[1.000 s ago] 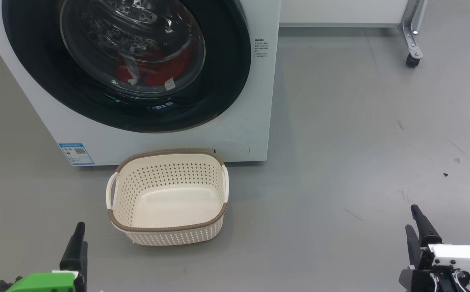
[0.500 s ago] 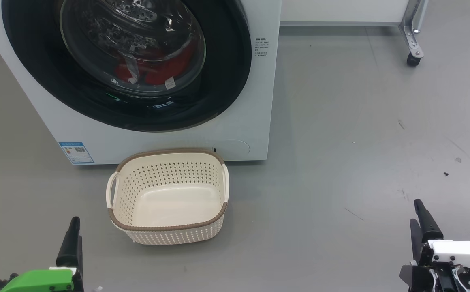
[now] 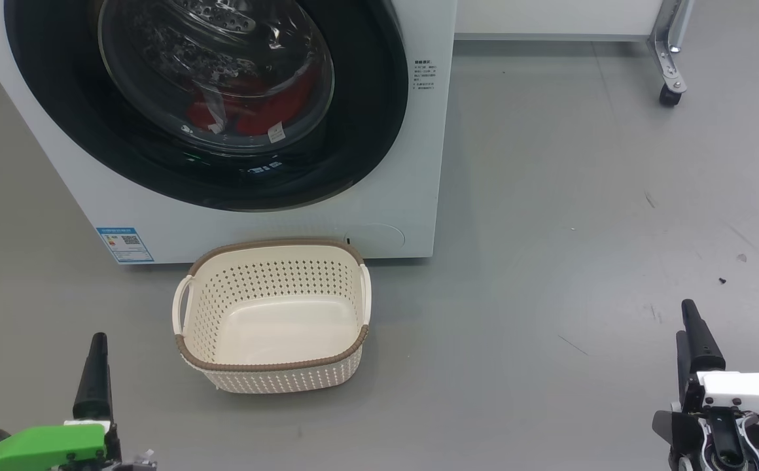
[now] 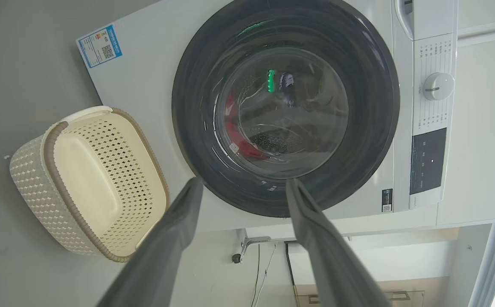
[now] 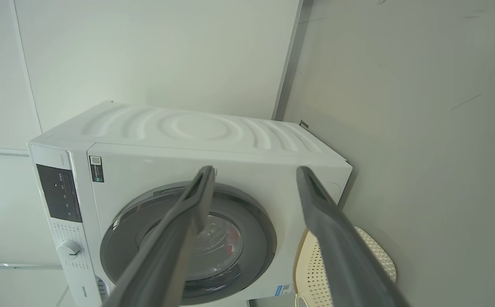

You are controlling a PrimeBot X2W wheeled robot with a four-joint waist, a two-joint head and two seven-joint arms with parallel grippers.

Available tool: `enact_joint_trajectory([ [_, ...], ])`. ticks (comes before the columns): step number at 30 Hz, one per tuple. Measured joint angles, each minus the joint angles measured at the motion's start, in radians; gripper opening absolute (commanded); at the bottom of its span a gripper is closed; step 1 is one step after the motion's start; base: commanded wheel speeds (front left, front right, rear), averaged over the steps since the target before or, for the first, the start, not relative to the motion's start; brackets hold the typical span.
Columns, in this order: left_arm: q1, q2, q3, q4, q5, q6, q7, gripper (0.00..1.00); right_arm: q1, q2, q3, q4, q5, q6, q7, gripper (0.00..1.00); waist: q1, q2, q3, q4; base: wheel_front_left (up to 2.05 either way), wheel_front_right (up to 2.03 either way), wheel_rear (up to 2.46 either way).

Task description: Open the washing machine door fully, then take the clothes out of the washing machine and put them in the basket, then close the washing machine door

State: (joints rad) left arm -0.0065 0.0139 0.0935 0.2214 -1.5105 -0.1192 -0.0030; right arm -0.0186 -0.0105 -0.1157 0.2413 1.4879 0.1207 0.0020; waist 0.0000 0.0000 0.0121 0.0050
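Left pincer (image 4: 244,183): released, fingers (image 4: 170,238) spread wide, nothing between them. It sits low at the lower left of the head view under a green housing (image 3: 42,445), pointing forward at the washer (image 3: 255,226). The wrist is rolled on its side, so in its own view the floor (image 4: 25,51) is at the left edge and the washer lies sideways.

Right pincer (image 5: 256,170): also released, wide gap, holding nothing. It's at the lower right of the head view with a white housing (image 3: 746,389), pointing forward. That wrist is rolled the other way, floor on the right of its view. It looks at the washer's front from off to one side.

Both pincers hang over bare floor, well apart from washer and basket (image 3: 275,366), touching nothing.

The basket stands upright on the floor just in front of the washer's base, below the door (image 3: 366,131), nearer the left pincer. Can't tell if it touches the base.

The door is shut, black rim flush with the front panel. The red clothes (image 3: 248,114) are inside the drum behind the glass, low in the bowl, white tag (image 3: 276,133) against the glass.

Blue sticker (image 3: 124,244) at the lower left corner of the front. Dial (image 4: 438,86) and dark panel (image 4: 427,166) sit along the washer's top strip. A castor leg (image 3: 670,65) stands far right, away from everything.
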Motion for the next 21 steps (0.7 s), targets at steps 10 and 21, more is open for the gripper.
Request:
enact_joint_trajectory([
  [10, -0.002, 0.001, -0.032, -0.037, 0.09, 0.0, -0.03, 1.0, -0.015, -0.004, 0.02, -0.032, -0.091, 0.0, -0.032, 1.0, 0.0, 0.0, 0.0, 0.002, 0.0, 0.0, 0.0],
  [21, -0.002, 0.002, -0.044, -0.072, 0.248, 0.0, -0.062, 1.0, -0.015, -0.008, 0.052, -0.051, -0.253, 0.0, -0.062, 1.0, 0.0, 0.0, 0.004, 0.004, 0.0, 0.0, 0.0],
])
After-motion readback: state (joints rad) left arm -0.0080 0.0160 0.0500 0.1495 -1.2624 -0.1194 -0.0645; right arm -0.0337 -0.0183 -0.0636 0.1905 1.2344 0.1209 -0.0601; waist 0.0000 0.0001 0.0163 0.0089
